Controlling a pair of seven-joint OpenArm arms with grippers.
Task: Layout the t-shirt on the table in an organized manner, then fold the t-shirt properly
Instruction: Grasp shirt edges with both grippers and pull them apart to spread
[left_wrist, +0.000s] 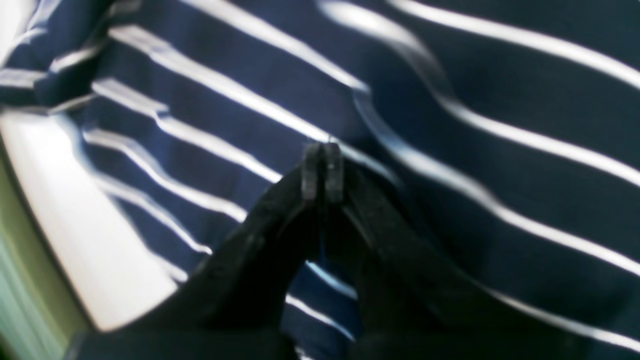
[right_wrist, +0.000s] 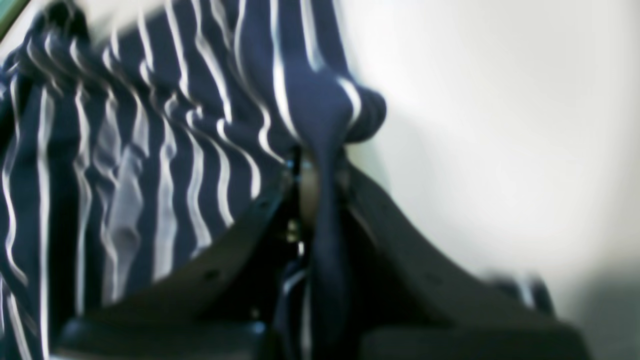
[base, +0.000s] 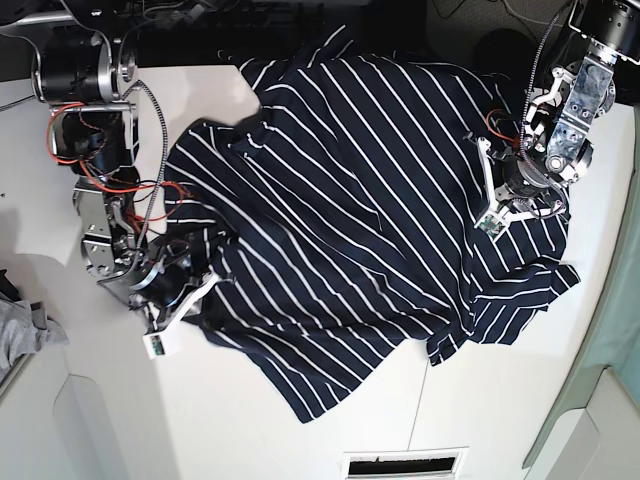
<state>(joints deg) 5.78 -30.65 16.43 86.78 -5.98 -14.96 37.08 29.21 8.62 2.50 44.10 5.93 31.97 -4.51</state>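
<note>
Shirt sprawls rumpled across the white surface, both hands at its edges. Right hand, lower left, pinches a fold; left hand, upper right, is pressed together on cloth. Grey cloth lies far left.

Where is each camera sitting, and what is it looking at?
Left wrist: rides the left arm, looking down past the shut left gripper at the dark navy white-striped cloth t-shirt.
Right wrist: rides the right arm; the right gripper pinches a bunched fold of shirt beside the large white flat table.
Base: overhead, showing both arms.
Shared: all views show the shirt and table.
</note>
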